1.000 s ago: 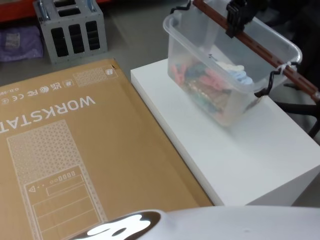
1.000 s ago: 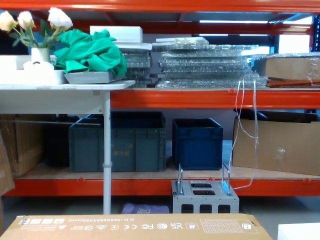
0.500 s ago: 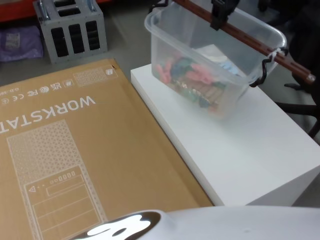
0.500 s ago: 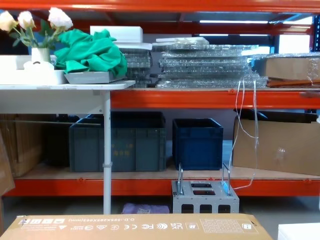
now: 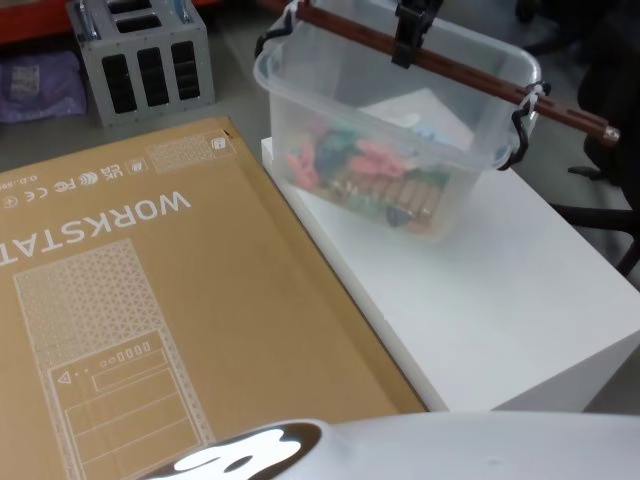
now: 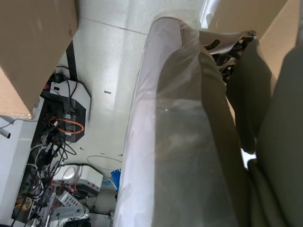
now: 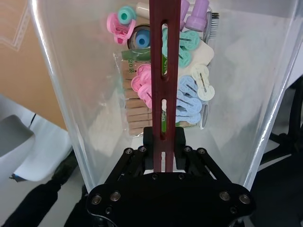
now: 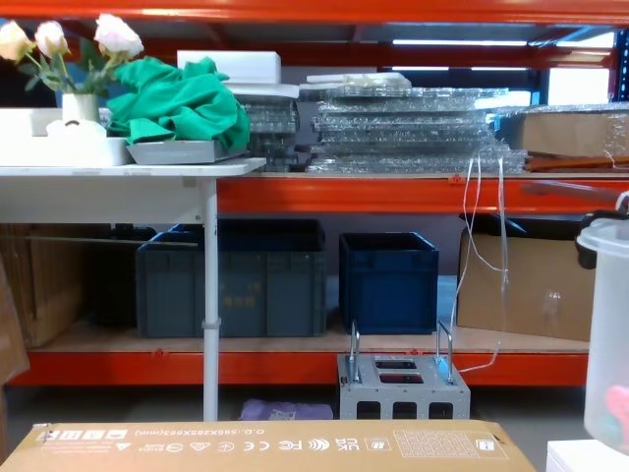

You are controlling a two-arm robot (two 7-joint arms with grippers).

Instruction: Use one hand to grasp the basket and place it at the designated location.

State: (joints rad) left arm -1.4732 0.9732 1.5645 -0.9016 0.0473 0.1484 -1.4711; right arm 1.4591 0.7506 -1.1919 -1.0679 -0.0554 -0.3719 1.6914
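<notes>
Fingers (image 7: pixel 148 143) of the right gripper (image 5: pixel 408 45) clench the single brown handle (image 5: pixel 470 78) of one basket (image 5: pixel 330 130), tilted above one white bench (image 5: pixel 500 290) beside one cardboard box (image 5: pixel 150 300)

A warehouse storeroom: orange steel racking (image 8: pixel 373 192) holds dark blue crates (image 8: pixel 388 280), cardboard boxes (image 8: pixel 536 285) and bubble wrap (image 8: pixel 408 128).

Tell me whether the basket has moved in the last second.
Yes. Held by the right gripper, the basket has shifted to the robot's left over the white platform; its left end now reaches the platform's edge by the cardboard box.
</notes>
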